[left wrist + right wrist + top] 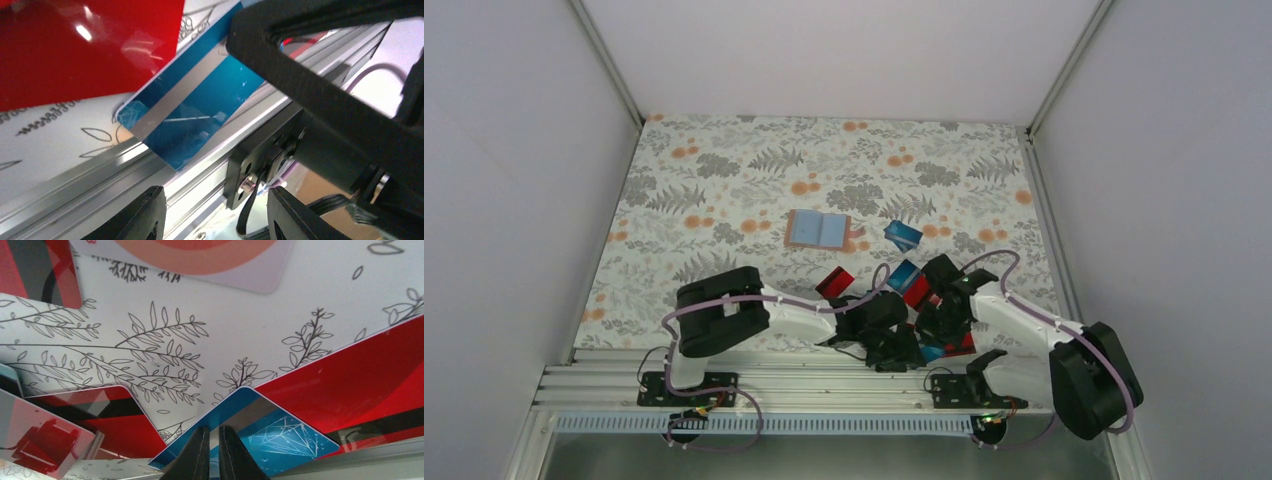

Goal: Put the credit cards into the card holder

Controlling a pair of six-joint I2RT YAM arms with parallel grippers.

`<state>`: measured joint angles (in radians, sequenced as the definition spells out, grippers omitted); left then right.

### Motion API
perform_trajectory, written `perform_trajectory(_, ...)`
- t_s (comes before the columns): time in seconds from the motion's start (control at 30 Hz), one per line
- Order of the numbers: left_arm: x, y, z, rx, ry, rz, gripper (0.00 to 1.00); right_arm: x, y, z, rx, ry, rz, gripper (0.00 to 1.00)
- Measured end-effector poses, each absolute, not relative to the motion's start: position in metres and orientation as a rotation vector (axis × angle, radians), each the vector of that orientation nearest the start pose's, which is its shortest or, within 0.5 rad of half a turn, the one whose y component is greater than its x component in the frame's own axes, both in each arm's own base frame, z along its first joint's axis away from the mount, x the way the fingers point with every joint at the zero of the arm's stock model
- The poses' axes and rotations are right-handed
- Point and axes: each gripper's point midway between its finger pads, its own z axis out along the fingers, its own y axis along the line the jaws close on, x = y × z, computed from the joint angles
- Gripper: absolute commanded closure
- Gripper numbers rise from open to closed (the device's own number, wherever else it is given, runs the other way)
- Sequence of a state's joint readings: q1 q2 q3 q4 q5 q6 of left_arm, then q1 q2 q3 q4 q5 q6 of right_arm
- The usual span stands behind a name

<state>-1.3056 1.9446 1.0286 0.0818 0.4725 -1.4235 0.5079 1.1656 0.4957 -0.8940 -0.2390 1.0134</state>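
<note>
Where the top view looks down on the floral worktop [724, 170], the card holder [817, 230] lies open near the middle, well apart from both arms; its inner faces look bluish, and whether cards sit in it cannot be told. Loose credit cards [903, 236], blue and red, lie nearer. More are half hidden under the left arm [804, 312] and right arm [1024, 318], which crowd together at the near edge. In the left wrist view the left fingers [215, 220] stand apart with nothing between them, beside the aluminium rail [75, 185]. A blue card [190, 120] with a silver stripe overhangs that rail, a red card [85, 45] lies against it, and the right arm's black frame [325, 90] crosses in front. In the right wrist view the right fingers [214, 452] are closed together, tips down on the blue card with nothing seen gripped, and red cards [360, 380] lie around it.
</note>
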Motion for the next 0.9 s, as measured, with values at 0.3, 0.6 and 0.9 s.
perform_trajectory(0.3,0.061,-0.463,0.014,-0.196,3.078,-1.281,0.52,0.109,0.11,0.011,0.829,3.148,0.368,0.95)
perform_trajectory(0.6,0.065,-0.452,0.012,-0.267,3.026,-1.219,0.54,0.109,0.111,0.01,0.847,3.136,0.391,0.95)
perform_trajectory(0.9,0.064,-0.471,0.012,-0.279,2.968,-1.358,0.68,0.109,0.114,0.011,0.853,3.125,0.426,0.95)
